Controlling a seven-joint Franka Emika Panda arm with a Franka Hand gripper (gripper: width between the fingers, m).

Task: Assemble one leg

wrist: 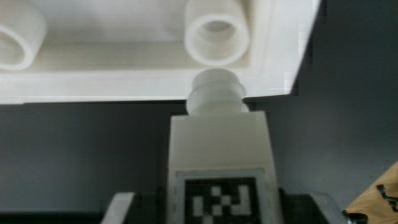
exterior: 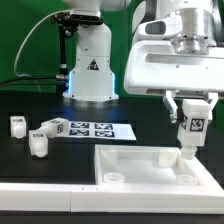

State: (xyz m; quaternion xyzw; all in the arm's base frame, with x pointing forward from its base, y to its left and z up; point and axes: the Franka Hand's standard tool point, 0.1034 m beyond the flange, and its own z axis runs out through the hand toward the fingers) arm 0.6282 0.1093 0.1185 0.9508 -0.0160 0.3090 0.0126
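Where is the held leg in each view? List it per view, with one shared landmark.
Exterior view: the leg hangs in the gripper at the exterior view's right, above the white panel.
Wrist view: the leg stands mid-picture, its tip at the panel's edge.
Shared landmark: the white panel.

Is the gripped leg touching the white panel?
Cannot tell. In the exterior view the tip of the leg overlaps the rim of the panel; the wrist view looks along the leg, so neither shows contact or a gap.
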